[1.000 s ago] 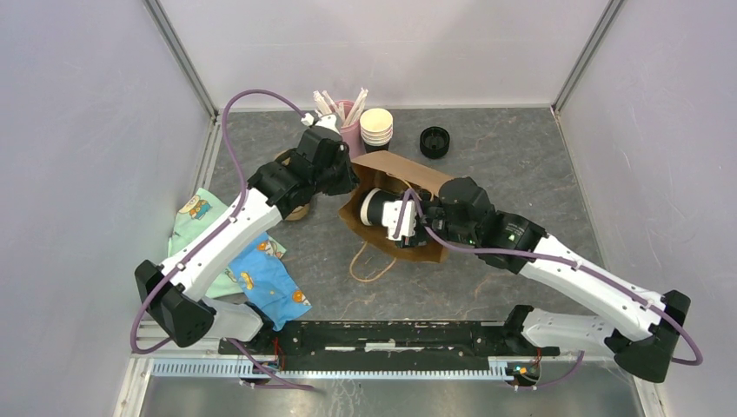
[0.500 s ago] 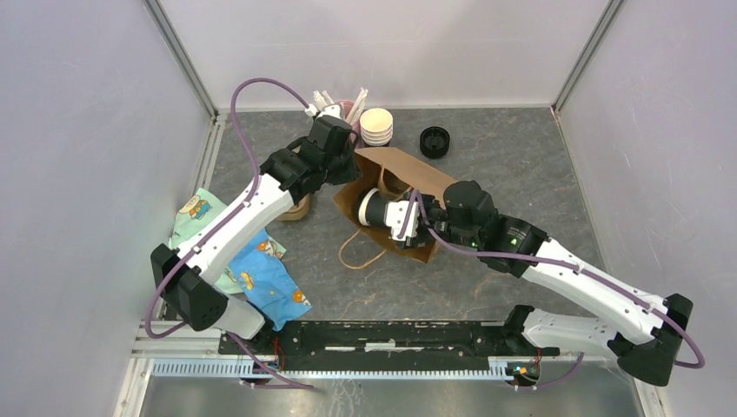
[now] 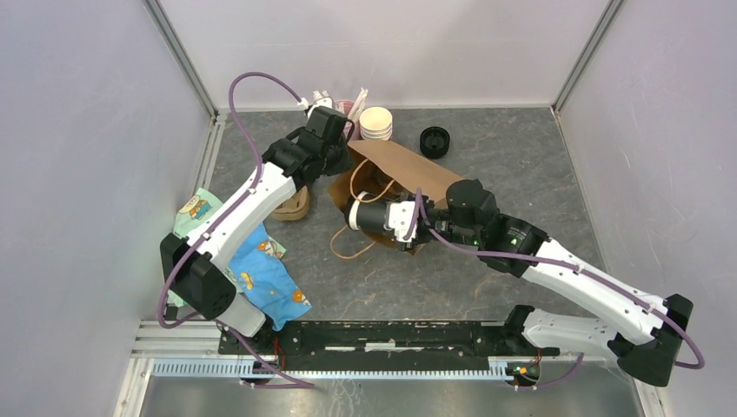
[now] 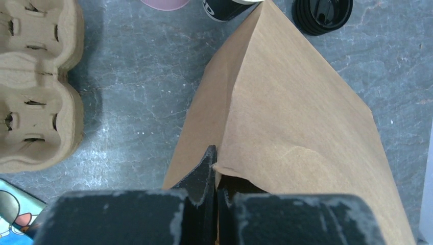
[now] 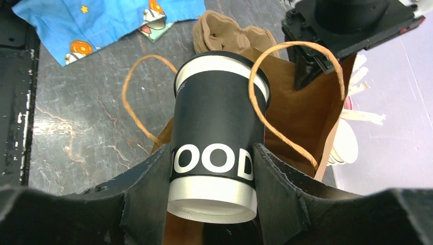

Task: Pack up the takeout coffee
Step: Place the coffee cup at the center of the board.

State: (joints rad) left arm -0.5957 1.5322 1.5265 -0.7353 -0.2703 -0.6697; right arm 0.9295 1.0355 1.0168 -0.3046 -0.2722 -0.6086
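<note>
The takeout coffee point(image 5: 217, 127) is a black cup with white lettering and a white base. It lies on its side with my right gripper point(image 5: 212, 155) shut on it near the base. In the top view the cup point(image 3: 363, 215) points left at the mouth of the brown bag point(image 3: 401, 169), between the twine handles point(image 3: 348, 248). My left gripper point(image 4: 215, 159) is shut on the bag's point(image 4: 296, 117) top edge and holds it up. From above, the left gripper point(image 3: 337, 155) is behind and left of the cup.
A stack of cream-rimmed cups point(image 3: 376, 124), a pink cup of stirrers point(image 3: 349, 109) and a stack of black lids point(image 3: 434, 141) stand at the back. A cardboard cup carrier point(image 3: 294, 204) and patterned cloths point(image 3: 261, 269) lie to the left.
My left gripper has pulled the bag's edge back, which opened the mouth. The right gripper with the cup has shifted a little to the left.
</note>
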